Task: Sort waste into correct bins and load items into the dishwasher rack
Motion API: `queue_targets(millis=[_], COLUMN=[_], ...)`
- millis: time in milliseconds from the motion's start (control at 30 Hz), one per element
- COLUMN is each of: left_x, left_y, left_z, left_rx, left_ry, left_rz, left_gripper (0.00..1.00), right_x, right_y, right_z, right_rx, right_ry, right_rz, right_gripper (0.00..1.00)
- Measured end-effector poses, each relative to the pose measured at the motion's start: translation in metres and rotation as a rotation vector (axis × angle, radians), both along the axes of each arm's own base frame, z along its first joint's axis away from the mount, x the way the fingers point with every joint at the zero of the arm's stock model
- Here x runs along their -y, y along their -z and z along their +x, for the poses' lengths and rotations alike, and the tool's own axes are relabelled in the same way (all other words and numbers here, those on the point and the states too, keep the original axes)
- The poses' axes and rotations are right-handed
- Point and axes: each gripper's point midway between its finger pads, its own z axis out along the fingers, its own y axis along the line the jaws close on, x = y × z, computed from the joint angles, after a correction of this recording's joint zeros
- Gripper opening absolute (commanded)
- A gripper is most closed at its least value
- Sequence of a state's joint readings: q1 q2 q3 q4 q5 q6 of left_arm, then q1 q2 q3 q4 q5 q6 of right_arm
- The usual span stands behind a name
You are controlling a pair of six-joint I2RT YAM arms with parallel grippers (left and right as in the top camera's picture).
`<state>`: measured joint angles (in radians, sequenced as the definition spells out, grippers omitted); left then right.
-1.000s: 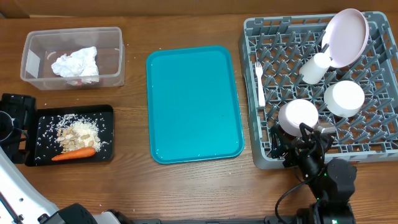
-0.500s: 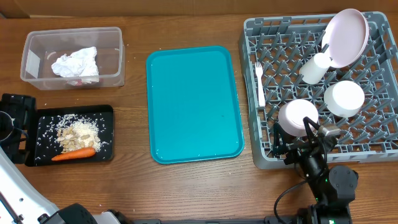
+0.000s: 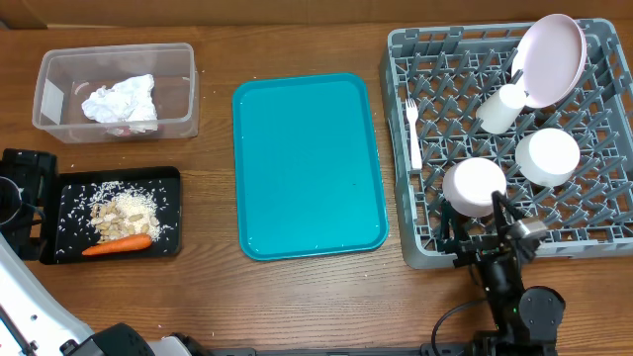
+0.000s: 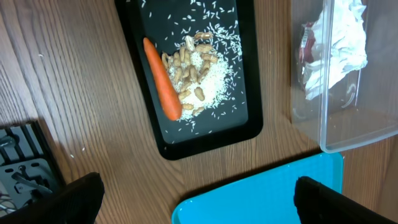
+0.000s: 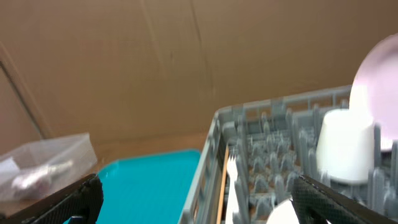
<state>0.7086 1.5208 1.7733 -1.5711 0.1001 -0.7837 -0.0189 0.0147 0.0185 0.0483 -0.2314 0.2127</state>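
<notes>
Our right claw (image 3: 487,225) hangs wide open and holding nothing at the front edge of the dishwasher rack (image 3: 396,59), just beside the nearer of two small bowls (image 3: 475,183). The right wrist view shows only air between its fingers.

The left claw (image 4: 208,198), at the far left of the table (image 3: 297,297), is likewise spread wide and holding nothing above the left end of the black tray.

Inside the rack we count the second bowl (image 3: 547,156), the cup (image 3: 499,107) standing upside down, the plate (image 3: 552,59) leaning at the far corner, and the fork (image 3: 413,133) lying along the left rows of pegs.

Across the table, the black tray (image 3: 176,213) holds the carrot (image 3: 117,244) and the nut and rice scraps (image 3: 119,211). The clear tub (image 3: 59,69) holds the crumpled napkin (image 3: 121,101), with a reddish scrap beside it that we take to be the wrapper.

We judge both sorting and loading complete, since no waste or dishes are visible on the teal tray or the bare wood. The next move seems only to call for lifting the right claw clear of the bowl without nudging it, then parking both arms.
</notes>
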Motion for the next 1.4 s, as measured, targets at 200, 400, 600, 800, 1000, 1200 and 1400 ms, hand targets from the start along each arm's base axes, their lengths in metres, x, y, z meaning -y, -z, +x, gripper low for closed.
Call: queue_targets(millis=[200,400,600,800,1000,1200,1400], left_x=[0.000,0.000,0.000,0.000,0.000,0.000,0.000], left_y=[0.000,0.000,0.000,0.000,0.000,0.000,0.000], left_z=[0.000,0.000,0.000,0.000,0.000,0.000,0.000], left_rx=[0.000,0.000,0.000,0.000,0.000,0.000,0.000], left_ry=[0.000,0.000,0.000,0.000,0.000,0.000,0.000], left_rz=[0.001,0.000,0.000,0.000,0.000,0.000,0.000], left_gripper=[1.00,1.00,1.00,1.00,1.00,1.00,1.00], right_x=[0.002,0.002,0.011,0.016,0.016,0.016,0.017], right_y=[-0.032,-0.034,0.002,0.029,0.029,0.029,0.029], right_z=[-0.005,-0.005,0.002,0.004,0.004,0.004,0.004], right_rx=[0.133,0.142,-0.009,-0.119,-0.119,-0.119,-0.119], right_ry=[0.014,0.015,0.061,0.090,0.091,0.091,0.095], right_rz=[0.000,-0.001,0.003,0.003,0.003,0.003,0.003], right_gripper=[1.00,1.00,1.00,1.00,1.00,1.00,1.00])
